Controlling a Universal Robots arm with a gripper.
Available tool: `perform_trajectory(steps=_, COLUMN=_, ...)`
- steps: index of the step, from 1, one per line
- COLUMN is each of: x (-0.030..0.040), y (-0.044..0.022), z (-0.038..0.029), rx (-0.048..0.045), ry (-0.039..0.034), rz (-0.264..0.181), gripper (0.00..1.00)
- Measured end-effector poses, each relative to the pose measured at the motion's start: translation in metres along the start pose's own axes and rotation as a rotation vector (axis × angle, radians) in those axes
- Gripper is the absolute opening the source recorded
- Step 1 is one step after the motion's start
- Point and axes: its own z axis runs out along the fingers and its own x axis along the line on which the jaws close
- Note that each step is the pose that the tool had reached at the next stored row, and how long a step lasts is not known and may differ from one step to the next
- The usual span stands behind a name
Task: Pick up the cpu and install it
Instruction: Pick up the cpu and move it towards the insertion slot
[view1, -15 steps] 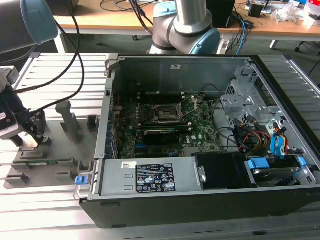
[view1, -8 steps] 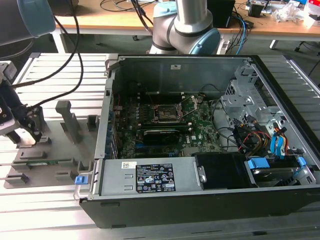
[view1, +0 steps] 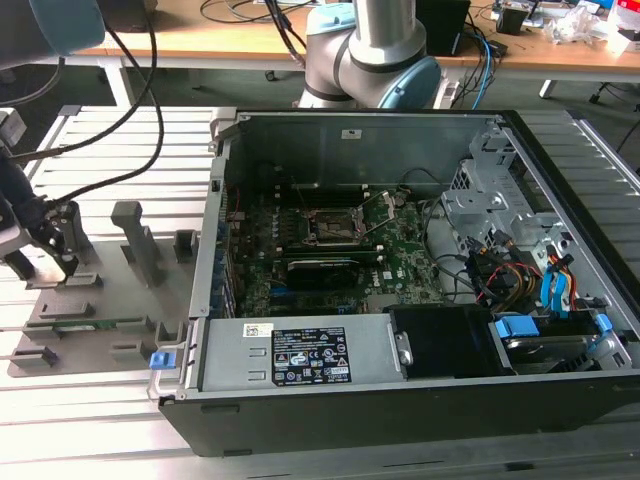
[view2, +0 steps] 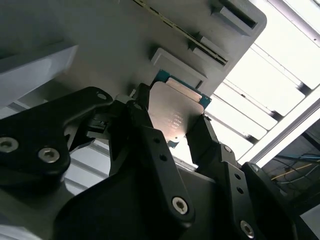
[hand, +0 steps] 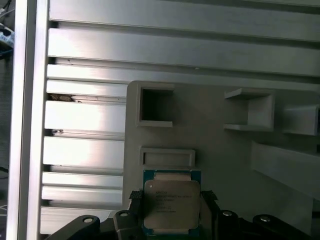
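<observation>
While the claw (view1: 52, 245) hung over the grey holder tray (view1: 100, 335) at the exterior view's left, its two black fingers (view2: 150, 137) were clamped on opposite edges of the cpu (view2: 177, 112), and there it was, pale metal top facing the cameras in both wrist views! The chip sat just beside a shallow rectangular pocket (hand: 167, 157) of that tray, though whether it touched the tray could not be told. Well apart, at the exterior view's right on the slatted bench (view1: 90, 435), the open computer case (view1: 400, 410) showed its dark square socket (view1: 335, 228).
</observation>
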Motion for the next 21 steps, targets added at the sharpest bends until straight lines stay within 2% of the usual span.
perform_trajectory(steps=1, x=0.0000, y=0.0000, z=-0.0013, rx=0.0000, ry=0.0000, rz=0.000, gripper=0.54)
perform_trajectory(steps=4, x=-0.0003, y=-0.0003, z=-0.0110, rx=0.0000, ry=0.0000, rz=0.000, gripper=0.54)
perform_trajectory(steps=13, x=-0.0009, y=-0.0007, z=-0.0270, rx=0.0000, ry=0.0000, rz=0.000, gripper=0.54)
perform_trajectory(steps=16, x=-0.0012, y=-0.0010, z=-0.0363, rx=0.0000, ry=0.0000, rz=0.000, gripper=0.54)
perform_trajectory(steps=21, x=-0.0015, y=-0.0013, z=-0.0480, rx=0.0000, ry=0.0000, rz=0.000, gripper=0.54)
